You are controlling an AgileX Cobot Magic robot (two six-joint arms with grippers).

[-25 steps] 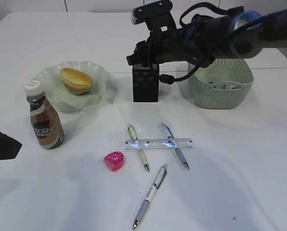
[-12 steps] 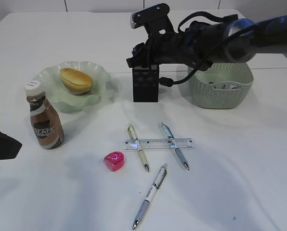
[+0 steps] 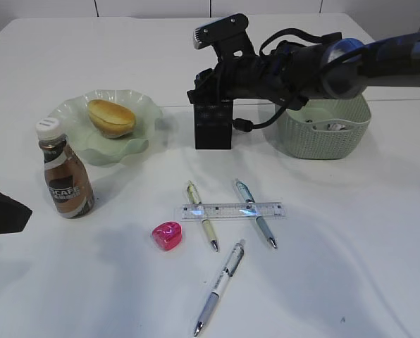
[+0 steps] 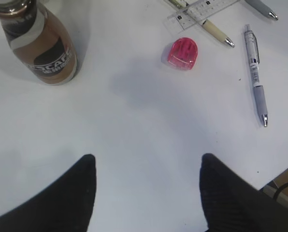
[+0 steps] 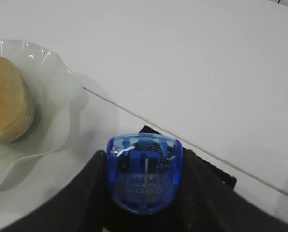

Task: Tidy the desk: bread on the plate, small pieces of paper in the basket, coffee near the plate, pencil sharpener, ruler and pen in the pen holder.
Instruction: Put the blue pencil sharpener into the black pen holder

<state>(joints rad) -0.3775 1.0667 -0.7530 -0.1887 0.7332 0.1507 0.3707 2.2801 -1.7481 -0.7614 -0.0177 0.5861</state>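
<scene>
- Right gripper pinches one blue sharpener over the holder.
- Left gripper is spread above bare desk; beyond it one pink sharpener, one ruler, three pens.

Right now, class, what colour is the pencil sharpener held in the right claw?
Translucent blue pencil sharpener, clearest in the right wrist view.

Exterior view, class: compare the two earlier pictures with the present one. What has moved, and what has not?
The right gripper, holding a blue pencil sharpener, has edged slightly left and back above the pen holder. Nothing was released. The bread, coffee, ruler and pink sharpener stayed put.
</scene>
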